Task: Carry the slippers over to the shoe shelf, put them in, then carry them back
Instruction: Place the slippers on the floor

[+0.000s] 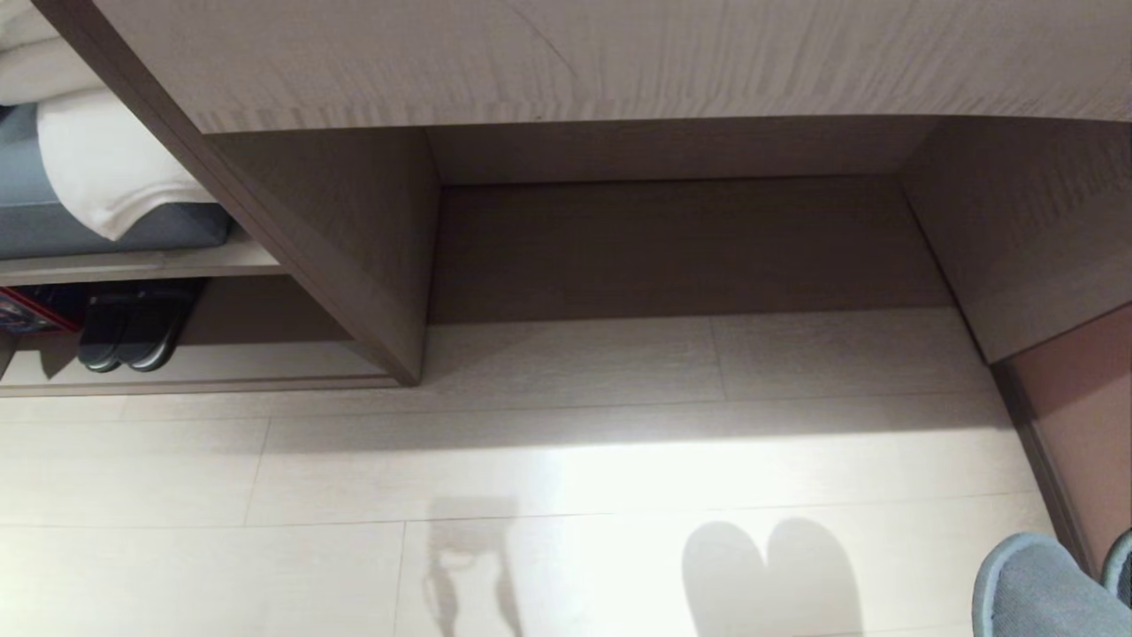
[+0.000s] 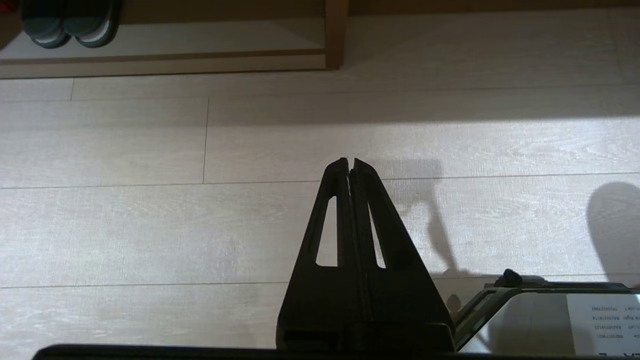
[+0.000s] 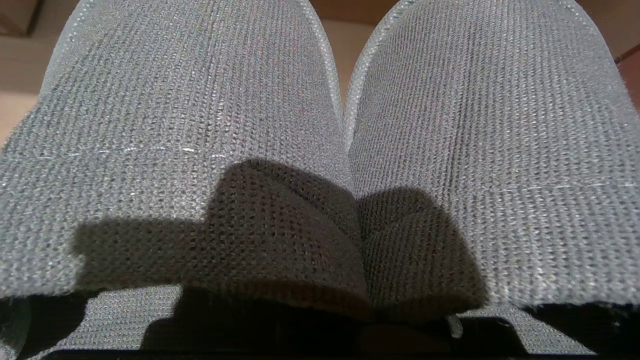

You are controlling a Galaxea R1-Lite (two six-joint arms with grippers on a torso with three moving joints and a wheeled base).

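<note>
The two grey-blue fabric slippers [image 3: 320,125] fill the right wrist view, side by side with their toes pointing away. My right gripper is shut on them, its fingers hidden under the strap bands. In the head view the slippers [image 1: 1030,588] show only at the lower right corner, held above the floor. The shoe shelf [image 1: 221,370] is the low cubby at the far left, with a pale base board. My left gripper [image 2: 350,162] hangs shut and empty over the floor, facing the shoe shelf [image 2: 165,62] and its divider panel [image 2: 336,35].
A dark pair of slippers [image 1: 133,327] stands at the left of the shelf's base board. A wide desk recess [image 1: 681,248] lies straight ahead. A brown wall panel [image 1: 1074,416] closes off the right side. White towels [image 1: 97,159] lie on the upper shelf.
</note>
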